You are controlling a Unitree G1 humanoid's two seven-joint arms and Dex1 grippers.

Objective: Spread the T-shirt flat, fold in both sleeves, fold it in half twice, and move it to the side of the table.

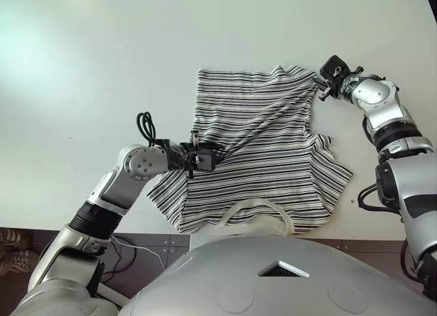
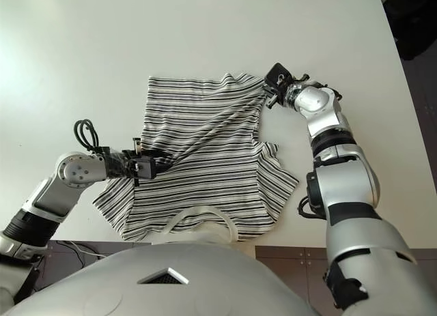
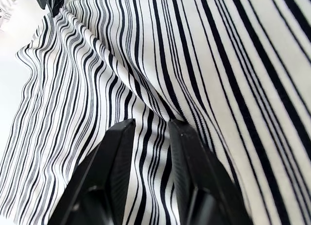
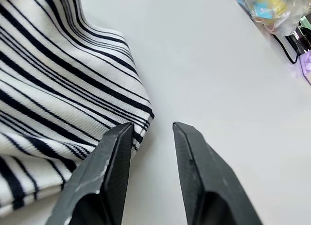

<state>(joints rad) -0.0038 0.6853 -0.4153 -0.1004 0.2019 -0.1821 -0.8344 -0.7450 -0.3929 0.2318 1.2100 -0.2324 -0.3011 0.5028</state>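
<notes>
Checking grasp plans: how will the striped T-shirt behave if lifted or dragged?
Likely floppy: the T-shirt bunches into ridges at the left gripper. Probably light and thin, given its fine wrinkles. Pushing would likely crumple it, not slide it whole.

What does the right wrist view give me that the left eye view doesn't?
Right wrist view: the right gripper open, one finger beside the T-shirt hem corner; colourful clutter past the bare table. Left eye view: the left gripper on the T-shirt's left side, the collar nearest the robot. Both: striped T-shirt, white table.
</notes>
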